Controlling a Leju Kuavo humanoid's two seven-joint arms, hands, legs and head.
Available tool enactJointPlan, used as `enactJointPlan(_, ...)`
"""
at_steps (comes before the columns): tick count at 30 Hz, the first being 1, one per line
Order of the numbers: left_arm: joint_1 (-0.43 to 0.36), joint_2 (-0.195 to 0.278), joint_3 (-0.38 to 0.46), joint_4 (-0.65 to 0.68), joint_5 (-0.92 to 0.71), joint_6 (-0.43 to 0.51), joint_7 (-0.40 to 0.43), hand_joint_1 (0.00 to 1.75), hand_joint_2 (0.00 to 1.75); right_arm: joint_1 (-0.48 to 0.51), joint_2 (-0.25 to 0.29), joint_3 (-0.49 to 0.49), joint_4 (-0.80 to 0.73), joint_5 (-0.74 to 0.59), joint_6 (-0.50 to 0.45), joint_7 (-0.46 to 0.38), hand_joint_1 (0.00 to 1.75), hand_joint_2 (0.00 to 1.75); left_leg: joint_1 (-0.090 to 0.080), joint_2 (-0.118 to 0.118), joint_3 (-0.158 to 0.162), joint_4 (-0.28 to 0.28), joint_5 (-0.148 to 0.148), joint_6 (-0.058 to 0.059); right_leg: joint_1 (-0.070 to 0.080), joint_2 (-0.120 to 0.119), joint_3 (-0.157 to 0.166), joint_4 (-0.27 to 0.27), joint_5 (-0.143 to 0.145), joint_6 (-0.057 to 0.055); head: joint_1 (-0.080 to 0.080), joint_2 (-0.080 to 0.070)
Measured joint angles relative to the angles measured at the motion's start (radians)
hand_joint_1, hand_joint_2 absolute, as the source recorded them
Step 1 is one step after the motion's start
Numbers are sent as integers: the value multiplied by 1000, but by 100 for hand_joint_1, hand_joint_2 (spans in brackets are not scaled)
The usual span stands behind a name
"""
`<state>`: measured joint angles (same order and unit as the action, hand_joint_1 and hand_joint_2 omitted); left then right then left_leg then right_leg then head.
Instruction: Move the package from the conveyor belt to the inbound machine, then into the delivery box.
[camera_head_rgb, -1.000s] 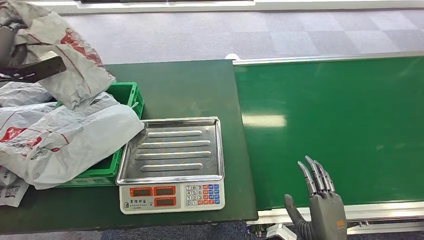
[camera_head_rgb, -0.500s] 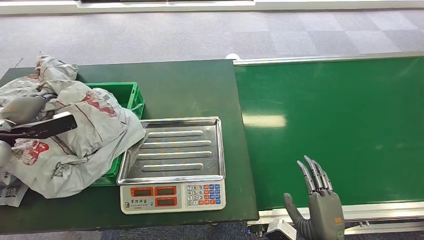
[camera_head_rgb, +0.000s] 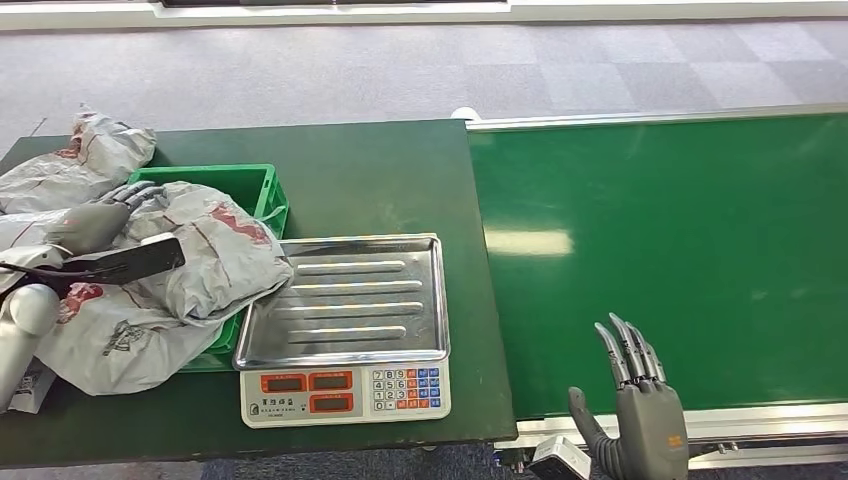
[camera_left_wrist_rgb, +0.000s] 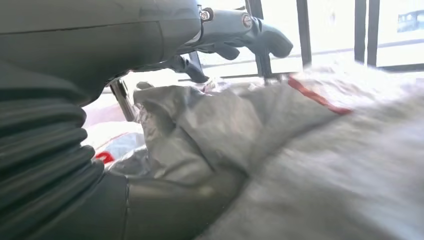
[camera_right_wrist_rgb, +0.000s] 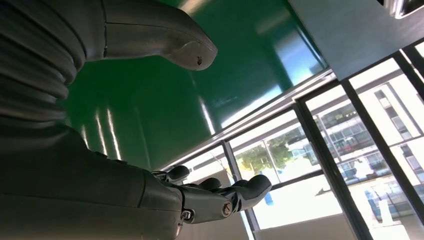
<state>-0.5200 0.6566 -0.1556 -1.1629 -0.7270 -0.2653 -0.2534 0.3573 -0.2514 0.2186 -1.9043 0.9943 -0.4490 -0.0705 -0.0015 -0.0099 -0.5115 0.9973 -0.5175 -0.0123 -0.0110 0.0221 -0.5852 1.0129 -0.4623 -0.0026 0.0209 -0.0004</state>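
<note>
I've lowered the left hand (camera_head_rgb: 95, 225) with its package (camera_head_rgb: 205, 250) onto the heap over the green crate (camera_head_rgb: 262, 190); it has let go of the bag. Right hand (camera_head_rgb: 640, 405) idles spread, holding nothing, by the conveyor belt (camera_head_rgb: 680, 250). I judge the bag may slide onto the scale (camera_head_rgb: 345, 325).

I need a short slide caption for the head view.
Left hand has released a grey package over the green crate.

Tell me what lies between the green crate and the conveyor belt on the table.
In the head view, the weighing scale with its empty steel tray stands between the green crate and the conveyor belt.
</note>
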Motion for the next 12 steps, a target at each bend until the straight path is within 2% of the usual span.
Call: enactJointPlan(12,-123,-43,-51,-2,-81,57,34,0,0,6,4,-2,-1,13,3,9,0,175,0,0,0,0,0,0,0,0,0,0,0,0,0,0)
